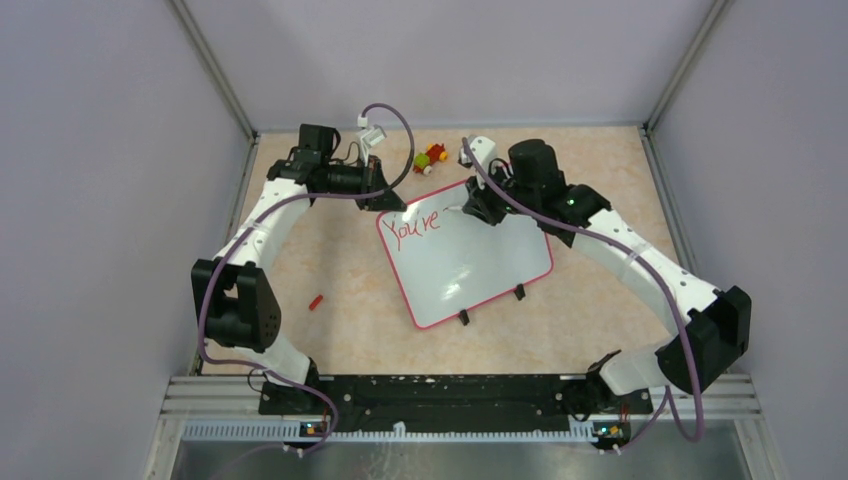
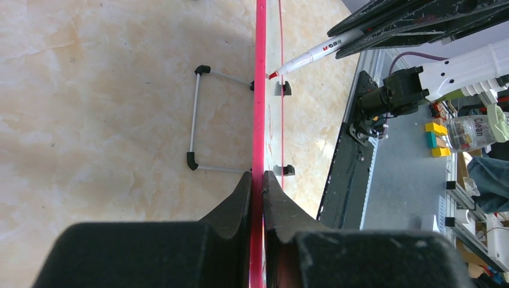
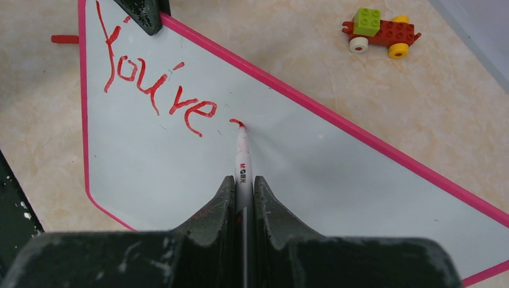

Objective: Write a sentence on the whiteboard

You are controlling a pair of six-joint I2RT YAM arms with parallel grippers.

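Whiteboard (image 3: 300, 180) glossy, smooth; tabletop (image 3: 300, 54) marbled, satin; toy car (image 3: 380, 33) shiny plastic; marker (image 3: 242, 157) smooth plastic.

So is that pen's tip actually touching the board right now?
Touching. The right wrist view shows the marker with its red tip planted on the whiteboard, right at the end of a short red stroke.

We see a beige, marbled bench (image 1: 340, 335). The whiteboard (image 1: 470, 265) sits on it near the middle, turned askew, its two black clips toward the near edge. A small toy car (image 1: 431, 158) built of bricks stands just beyond the board's far side, and a short red piece (image 1: 316, 300) lies apart to its left
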